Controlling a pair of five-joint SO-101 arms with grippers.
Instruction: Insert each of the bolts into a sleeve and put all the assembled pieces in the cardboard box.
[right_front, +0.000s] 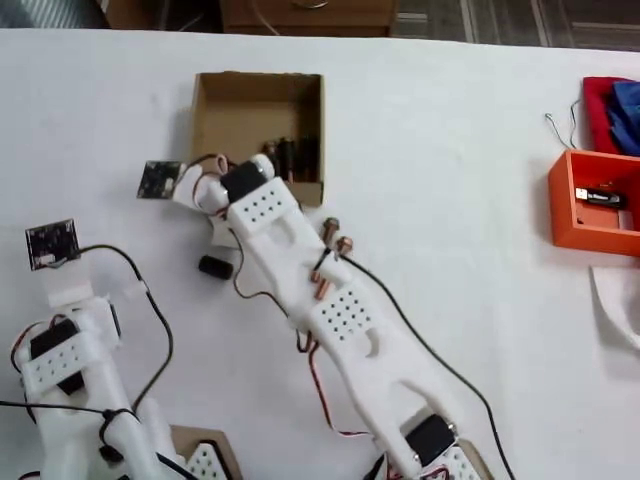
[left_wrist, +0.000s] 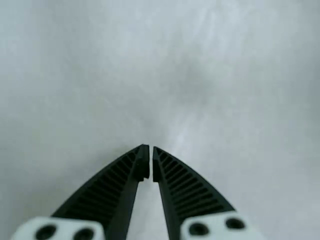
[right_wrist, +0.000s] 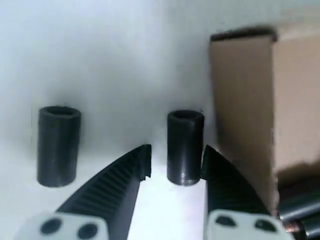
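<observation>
Sleeve (right_wrist: 185, 147) stood upright between the parted jaws of my right gripper (right_wrist: 176, 158), cardboard box (right_wrist: 245, 100) just beyond one finger, second sleeve (right_wrist: 59, 145) beyond the other; my left gripper (left_wrist: 150, 162) was clenched.

A white desk (right_front: 450, 130) is seen, with a cardboard box (right_front: 205, 110) set toward its far edge, left of centre. A black sleeve (right_front: 215, 267) and a few bolts (right_front: 343, 243) are laid near its middle. An orange box (right_front: 570, 215) is placed at the right edge.

Black sleeve (right_wrist: 185, 147), brown cardboard box (right_front: 258, 100), white table (right_front: 450, 150)
</observation>
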